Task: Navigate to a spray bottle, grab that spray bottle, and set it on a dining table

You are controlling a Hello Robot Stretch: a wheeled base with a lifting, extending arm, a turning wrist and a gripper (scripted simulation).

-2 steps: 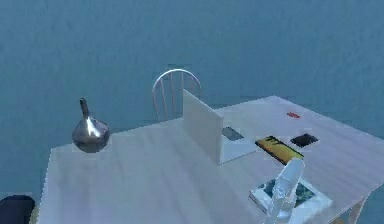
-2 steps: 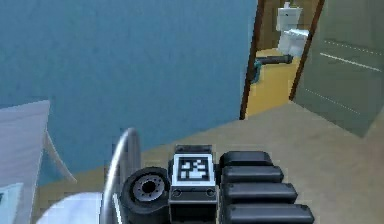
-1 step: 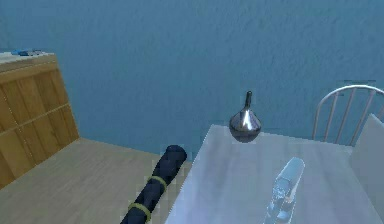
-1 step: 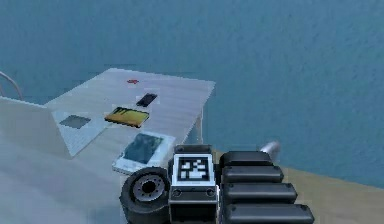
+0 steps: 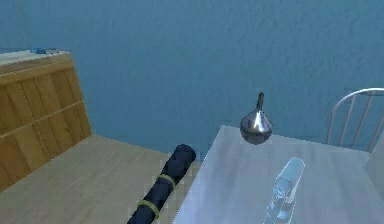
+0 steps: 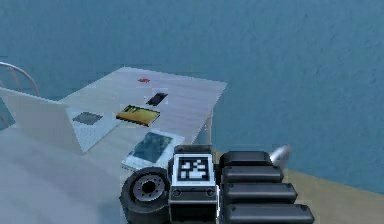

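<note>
The arm [image 6: 255, 190] rises short from the arm side view's bottom edge, drawn in, with the tool [image 6: 146, 195] just left of its white marker. Whether the tool's fingers are apart or together cannot be told, nor whether it holds anything. Up and left of the tool stands a worktop [image 6: 195, 95] with a laptop [image 6: 42, 122], a yellow book [image 6: 137, 115] and a dark phone [image 6: 157, 98].

In the forward view a pale worktop [image 5: 230, 170] carries a metal flask [image 5: 258, 122] and a clear bottle-like shape [image 5: 285, 190], possibly the spray bottle. A chair [image 5: 355, 112] stands behind it, and a dark cylinder [image 5: 165, 185] lies on the floor beside it.
</note>
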